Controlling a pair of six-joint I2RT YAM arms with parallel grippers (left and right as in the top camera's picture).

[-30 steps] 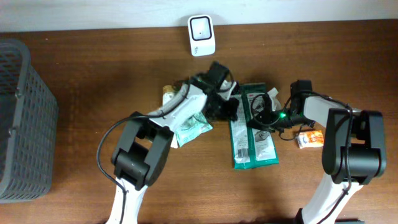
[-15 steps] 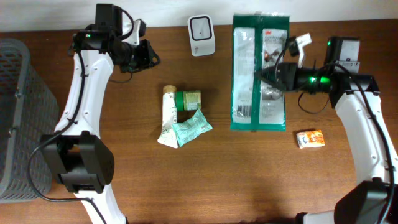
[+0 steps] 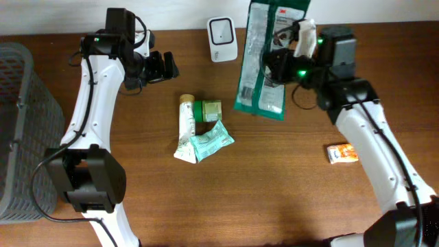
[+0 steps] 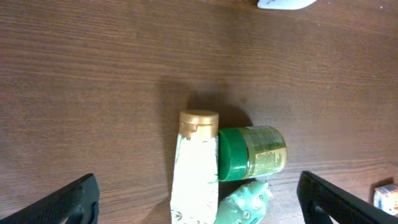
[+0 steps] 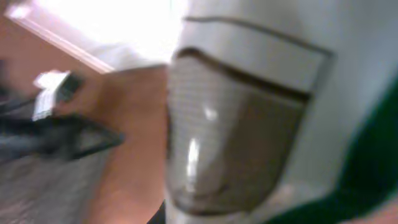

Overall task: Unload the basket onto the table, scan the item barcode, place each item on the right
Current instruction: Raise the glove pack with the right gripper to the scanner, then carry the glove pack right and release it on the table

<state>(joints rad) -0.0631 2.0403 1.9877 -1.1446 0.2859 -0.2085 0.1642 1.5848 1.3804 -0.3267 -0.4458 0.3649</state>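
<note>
Since half a second ago the wipes pack point(image 3: 257, 75) has travelled up and to the left; it now hangs tilted, its upper end overlapping the pale strip beyond the far edge of the table point(image 3: 288, 199), its left edge just beside the scanner point(image 3: 222, 30); before, it sat squarer and further right.

Right gripper point(image 3: 280, 67): pressed together on the pack's right side, pinching it clear of the table; arm reaching in from the right. Right wrist view heavily blurred; the pack's white face and grey window fill most of it, with a strip of green pack at the right edge.

Left gripper point(image 3: 164, 66): has gone from nearly closed to fully spread over the same interval; position over the far left of the table little changed; holding nothing. Left wrist view shows its fingers point(image 4: 68, 202) at the two lower corners, wide apart, above the wood.

Other items, lying near the middle of the table: tube point(image 3: 184, 127) with gold cap; green jar point(image 3: 208, 110) on its side, touching the tube near the cap; green pouch point(image 3: 212, 140) against the tube's lower half. Orange box point(image 3: 341, 153) lies apart to the right; grey basket point(image 3: 27, 137) stands at the left edge.
</note>
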